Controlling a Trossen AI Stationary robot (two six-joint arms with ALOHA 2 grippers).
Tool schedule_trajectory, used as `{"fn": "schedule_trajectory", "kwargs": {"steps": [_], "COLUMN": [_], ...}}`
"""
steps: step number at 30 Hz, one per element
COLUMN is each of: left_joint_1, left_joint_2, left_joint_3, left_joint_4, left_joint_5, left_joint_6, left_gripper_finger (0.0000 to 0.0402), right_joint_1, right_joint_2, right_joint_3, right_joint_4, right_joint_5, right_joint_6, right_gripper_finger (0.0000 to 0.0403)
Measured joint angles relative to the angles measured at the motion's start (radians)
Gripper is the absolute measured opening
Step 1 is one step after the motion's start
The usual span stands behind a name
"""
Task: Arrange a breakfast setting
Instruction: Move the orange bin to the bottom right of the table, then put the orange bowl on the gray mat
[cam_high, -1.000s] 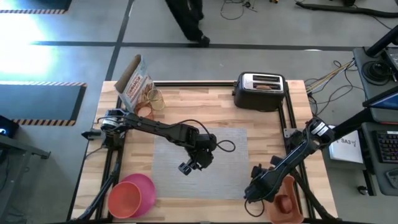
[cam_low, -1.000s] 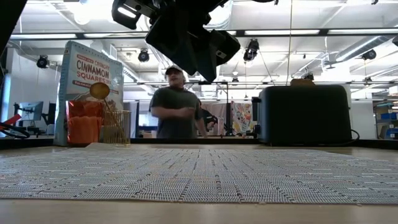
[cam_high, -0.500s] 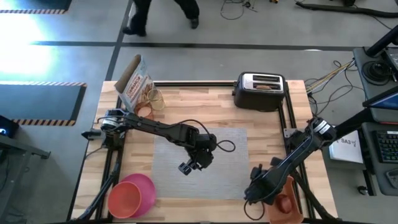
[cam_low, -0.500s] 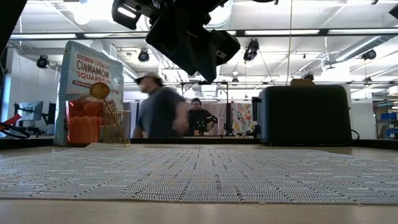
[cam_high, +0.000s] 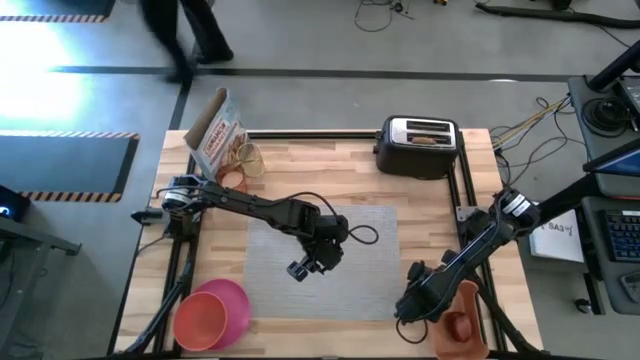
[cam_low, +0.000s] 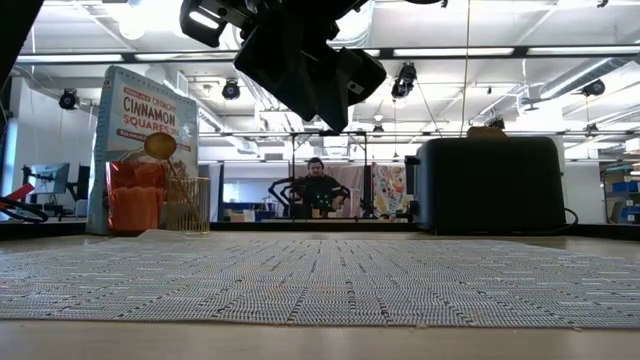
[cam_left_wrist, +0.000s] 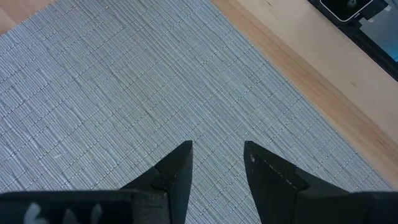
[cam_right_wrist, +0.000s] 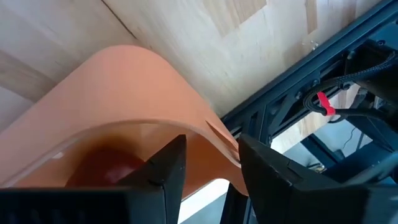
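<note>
The grey mat (cam_high: 335, 262) lies flat mid-table and also shows in the low view (cam_low: 320, 280). My left gripper (cam_high: 303, 268) hangs open and empty above it, its wrist view (cam_left_wrist: 217, 149) looking down on the weave. My right gripper (cam_high: 408, 308) is open over the corner rim of the orange tray (cam_right_wrist: 130, 81), in which the red apple (cam_right_wrist: 102, 169) lies. The red-orange bowl (cam_high: 200, 320) sits in the pink plate (cam_high: 232, 298) at the near left. The clear cup (cam_low: 187, 205) holds the gold spoon (cam_low: 160, 147). The toast (cam_high: 425, 139) sticks out of the toaster.
The black-and-chrome toaster (cam_high: 418, 146) stands at the far edge, right of centre. A cereal box (cam_high: 213, 130) stands at the far left corner beside the cup. The orange tray (cam_high: 462, 318) sits at the near right corner against the table frame. A person stands far beyond the table (cam_low: 317, 185).
My right gripper has edged a little toward the orange tray at the near right corner. A person beyond the far edge has walked off toward the left. My left arm has kept still.
</note>
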Motion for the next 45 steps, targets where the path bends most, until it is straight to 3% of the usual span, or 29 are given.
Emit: {"fn": "schedule_trajectory", "kwargs": {"steps": [9,14,26,36,40,45], "left_joint_1": [0.000,0.000,0.000,0.001,0.003,0.004], "left_joint_2": [0.000,0.000,0.000,0.000,0.000,0.000], "left_joint_3": [0.000,0.000,0.000,0.000,0.000,0.000], "left_joint_4": [0.000,0.000,-0.010,-0.010,-0.094,-0.258], "left_joint_5": [0.000,0.000,0.000,0.000,-0.001,-0.024], "left_joint_6": [0.001,0.006,-0.023,-0.020,-0.084,-0.138], "left_gripper_finger": [0.0127,0.0127,0.0127,0.0127,0.0127,0.0127], "right_joint_1": [0.000,0.000,0.000,0.000,0.000,0.000], "right_joint_2": [-0.002,-0.004,0.027,0.010,0.003,0.003], "right_joint_3": [0.035,0.083,0.026,0.090,0.124,0.154], "right_joint_4": [-0.034,-0.108,-0.104,-0.110,-0.110,-0.110], "right_joint_5": [-0.007,-0.008,0.000,0.007,0.016,0.114], "right_joint_6": [-0.005,-0.019,-0.044,-0.071,-0.070,-0.090], "right_gripper_finger": [0.0174,0.0176,0.0176,0.0176,0.0176,0.0176]}}
